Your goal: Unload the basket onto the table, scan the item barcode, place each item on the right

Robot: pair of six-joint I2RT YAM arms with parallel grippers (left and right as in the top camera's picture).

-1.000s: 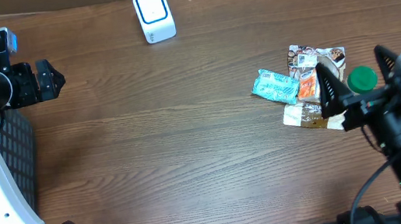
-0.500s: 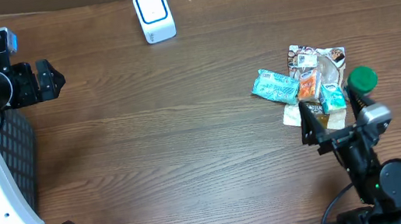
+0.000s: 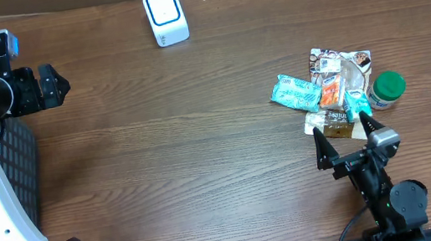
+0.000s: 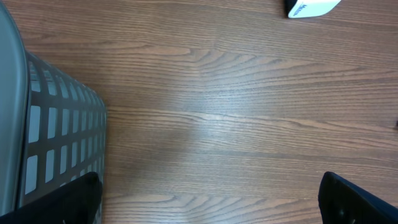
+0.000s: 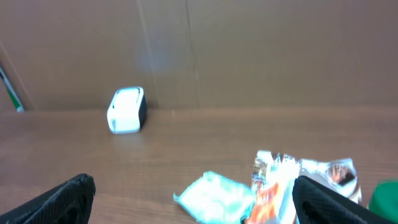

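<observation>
Wood surface [image 3: 205, 164] bears a pile [image 3: 336, 78] at right; the open, empty right hand [image 3: 341, 131] should pinch the outlying teal packet [image 3: 296, 92], leaving its barcode uncovered.

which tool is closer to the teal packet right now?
Right. The right tool is just below the teal packet in the overhead view, jaws open. The left tool is far off at the opposite side, by the mesh basket.
</observation>
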